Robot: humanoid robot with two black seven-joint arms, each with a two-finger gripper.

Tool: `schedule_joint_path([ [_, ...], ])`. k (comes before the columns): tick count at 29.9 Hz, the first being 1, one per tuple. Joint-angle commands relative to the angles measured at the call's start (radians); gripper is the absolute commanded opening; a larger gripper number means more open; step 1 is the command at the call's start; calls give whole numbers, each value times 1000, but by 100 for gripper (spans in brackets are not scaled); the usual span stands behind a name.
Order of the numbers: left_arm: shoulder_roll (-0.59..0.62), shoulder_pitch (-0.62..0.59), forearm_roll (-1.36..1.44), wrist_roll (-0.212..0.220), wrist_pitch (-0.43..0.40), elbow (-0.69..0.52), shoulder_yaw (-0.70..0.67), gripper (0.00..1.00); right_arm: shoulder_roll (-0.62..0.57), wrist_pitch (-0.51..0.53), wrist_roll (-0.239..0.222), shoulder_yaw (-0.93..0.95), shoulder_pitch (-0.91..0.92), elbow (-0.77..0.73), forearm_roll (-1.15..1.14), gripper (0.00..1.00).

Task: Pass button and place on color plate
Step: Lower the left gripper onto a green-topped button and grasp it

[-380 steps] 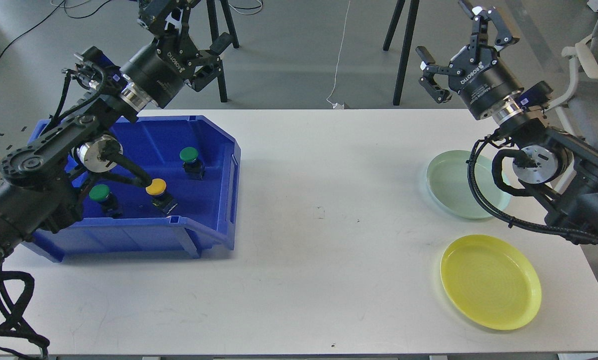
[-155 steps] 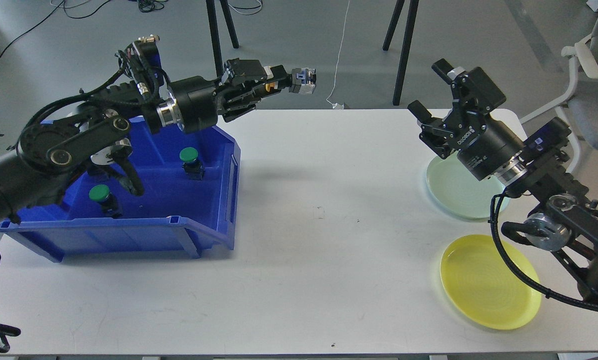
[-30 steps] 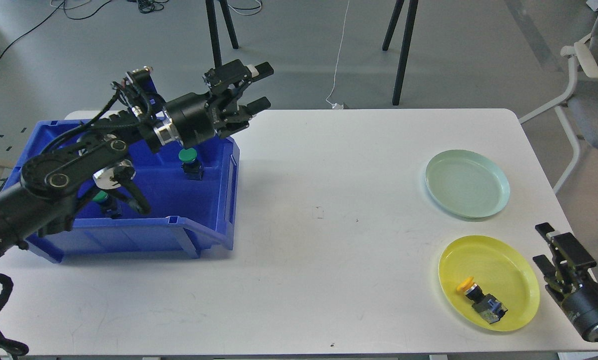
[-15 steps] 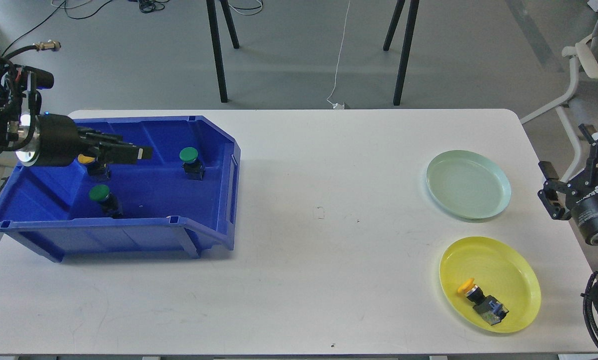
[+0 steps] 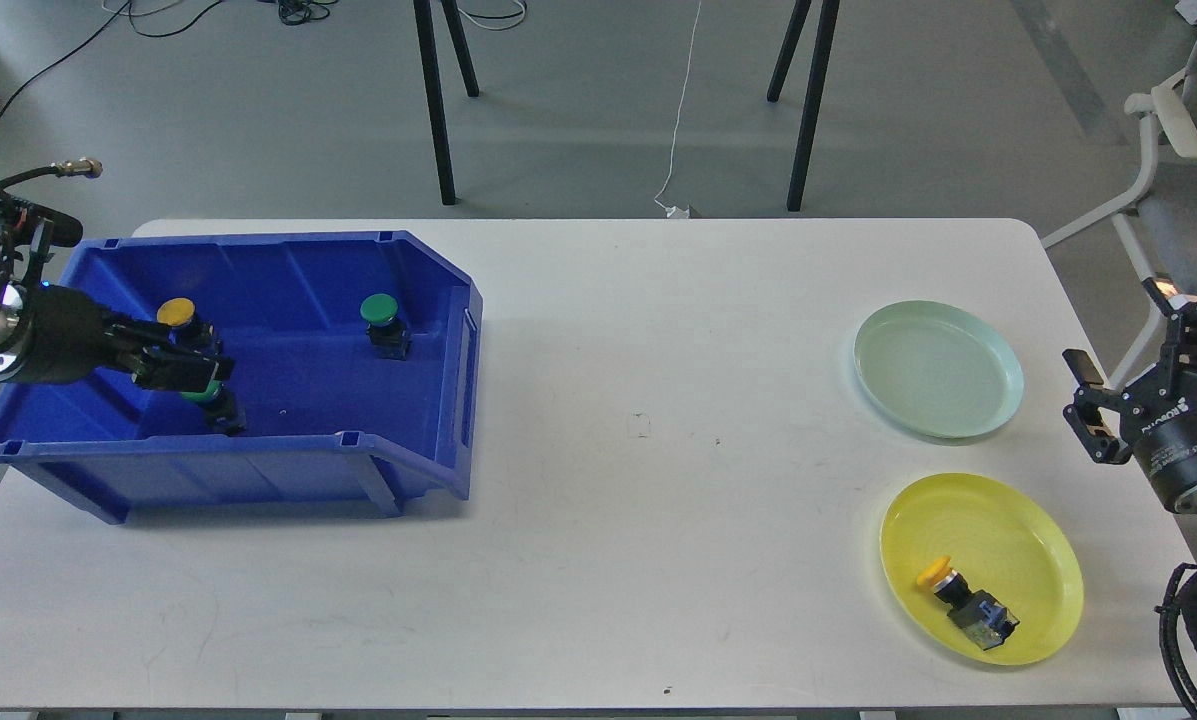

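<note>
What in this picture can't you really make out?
- Left gripper, head view: dark and side-on, so open or shut is unclear.
- Nearer green button: its cap is mostly hidden behind that gripper.
- Right arm: cut off by the right edge; only the right gripper shows.
- Yellow button on the yellow plate: markings too small.

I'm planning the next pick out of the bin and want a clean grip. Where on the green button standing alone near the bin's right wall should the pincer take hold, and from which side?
Probably from above. The green button stands upright in the blue bin, its round cap topping a narrower dark body. Close the fingers on the body just under the cap, whose overhang should resist slipping.
</note>
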Motion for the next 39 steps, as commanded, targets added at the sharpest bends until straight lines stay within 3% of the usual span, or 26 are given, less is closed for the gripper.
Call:
schedule_joint_path([
  [1,-62,16,-6,0,0,62,-2,90,0,4,0,2,-5,-8,0,97],
  [22,-159,106,-12,0,0,224,-1,89,2,5,0,-5,-39,-9,0,97],
  [35,-182,112,-13,0,0,239,-5,74,2,5,0,-6,-42,-18,0,97],
  [39,-183,112,-15,0,0,239,-10,74,2,5,0,-6,-43,-18,0,97],
])
